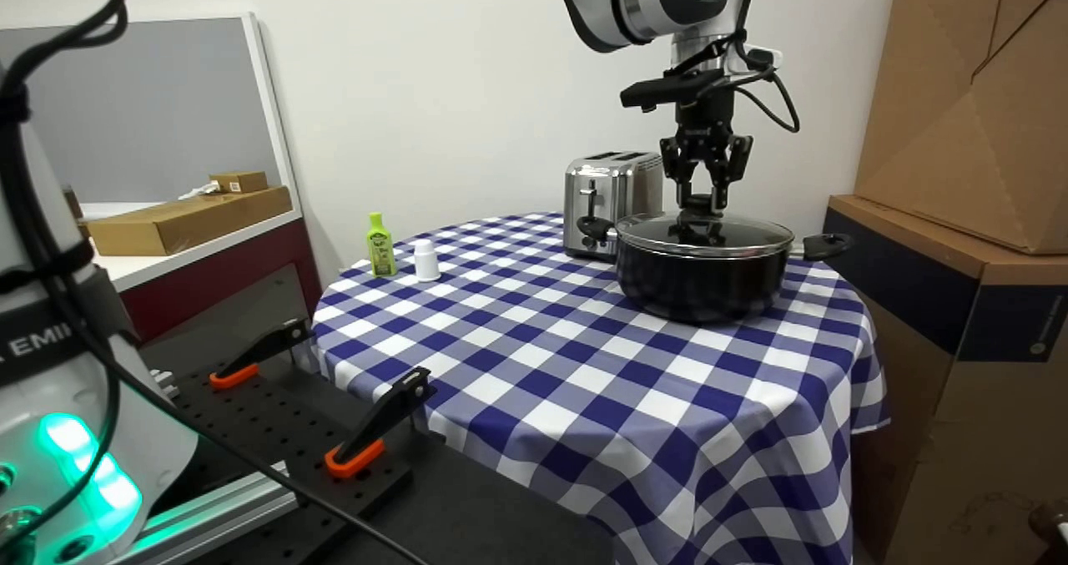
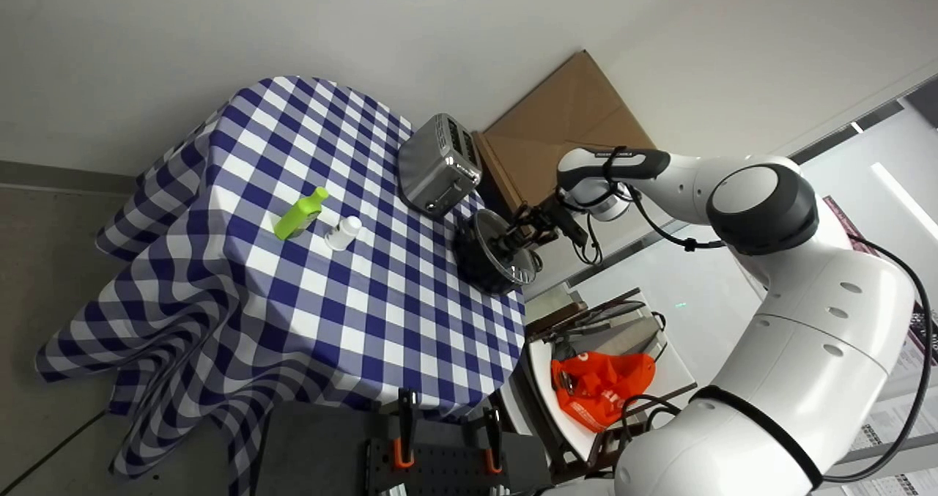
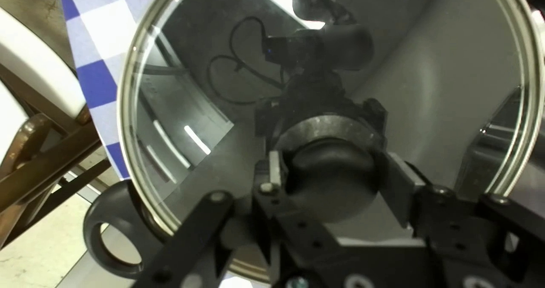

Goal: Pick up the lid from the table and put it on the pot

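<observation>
Lid (image 3: 400,88) cropped in wrist view; bottle label (image 1: 382,253) illegible.

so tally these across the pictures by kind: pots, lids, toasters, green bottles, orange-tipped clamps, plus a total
Pot: 1
Lid: 1
Toaster: 1
Green bottle: 1
Orange-tipped clamps: 2
Total: 6

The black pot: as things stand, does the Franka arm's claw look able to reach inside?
Probably not: the clear glass lid covers the black pot and blocks the way. The claw is above it, fingers either side of the black knob.
</observation>
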Action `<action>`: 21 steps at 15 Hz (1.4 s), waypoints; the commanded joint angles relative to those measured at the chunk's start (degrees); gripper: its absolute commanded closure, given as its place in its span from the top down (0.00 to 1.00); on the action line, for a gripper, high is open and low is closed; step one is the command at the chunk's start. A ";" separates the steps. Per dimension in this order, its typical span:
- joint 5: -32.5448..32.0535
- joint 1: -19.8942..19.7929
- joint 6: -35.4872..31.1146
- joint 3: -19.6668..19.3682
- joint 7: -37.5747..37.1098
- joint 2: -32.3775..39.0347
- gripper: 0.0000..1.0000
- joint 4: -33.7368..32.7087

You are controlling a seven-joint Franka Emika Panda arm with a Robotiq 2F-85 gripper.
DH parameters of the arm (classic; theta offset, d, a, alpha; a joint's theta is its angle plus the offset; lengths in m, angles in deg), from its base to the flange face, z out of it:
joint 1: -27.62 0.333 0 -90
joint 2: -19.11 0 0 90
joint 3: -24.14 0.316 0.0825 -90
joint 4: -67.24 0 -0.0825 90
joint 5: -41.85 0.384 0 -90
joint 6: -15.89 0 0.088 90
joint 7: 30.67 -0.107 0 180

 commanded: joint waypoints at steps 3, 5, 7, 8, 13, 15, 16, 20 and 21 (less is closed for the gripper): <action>-1.20 0.21 -1.11 -0.19 0.78 -1.27 0.25 1.74; -1.31 0.26 -1.34 -0.26 0.67 -1.27 0.25 1.80; -1.27 0.24 -1.67 -0.22 0.66 -1.26 0.25 1.90; -1.20 0.23 -1.80 -0.17 0.68 -1.27 0.25 1.93; -0.82 0.19 -2.42 0.10 0.69 -1.41 0.25 2.02; -0.67 0.18 -2.83 0.22 0.72 -1.54 0.25 2.13; -0.58 0.17 -3.05 0.28 0.74 -1.62 0.25 2.20; -0.28 0.10 -4.28 0.68 1.10 -1.97 0.25 2.76; -0.20 0.05 -4.82 0.84 1.35 -2.08 0.25 2.97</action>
